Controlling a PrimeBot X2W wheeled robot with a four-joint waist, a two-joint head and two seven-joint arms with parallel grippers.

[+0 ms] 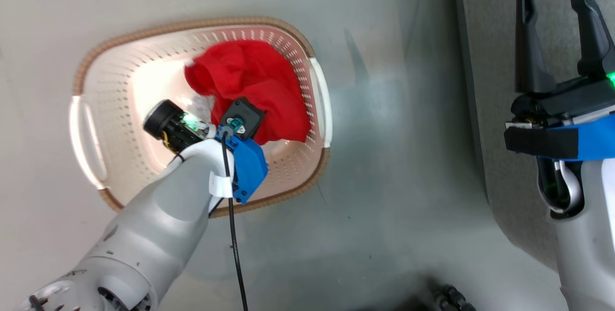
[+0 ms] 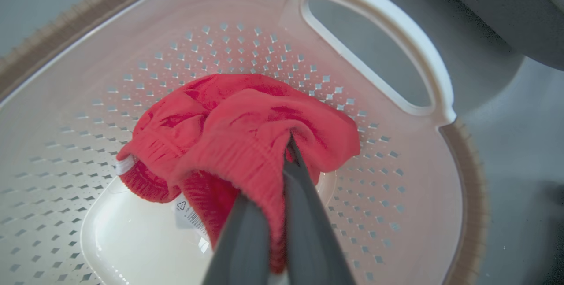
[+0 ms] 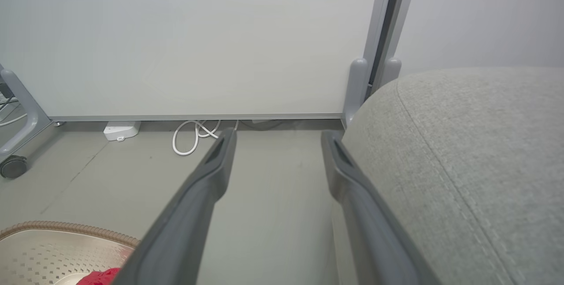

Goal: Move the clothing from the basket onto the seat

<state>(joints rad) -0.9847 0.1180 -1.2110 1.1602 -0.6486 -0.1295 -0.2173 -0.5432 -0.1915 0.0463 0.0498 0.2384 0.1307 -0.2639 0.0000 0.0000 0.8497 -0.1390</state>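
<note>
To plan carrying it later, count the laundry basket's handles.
2: left handle at the laundry basket's left end; right handle at its right end, beside the red clothing.

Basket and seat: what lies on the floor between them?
Nothing: the stretch of grey floor between the basket and the seat is bare, as the head view shows.

We see a pale grey floor (image 3: 273,197) running back to a large white panel (image 3: 189,42). At its foot lie a looped white cable (image 3: 194,137) and, near it, a small white box (image 3: 121,130) (what kind, we cannot tell). A dark caster wheel (image 3: 13,166) sits at the left edge, and two grey posts (image 3: 358,86) stand right of the panel before a plain wall (image 3: 480,16).
</note>
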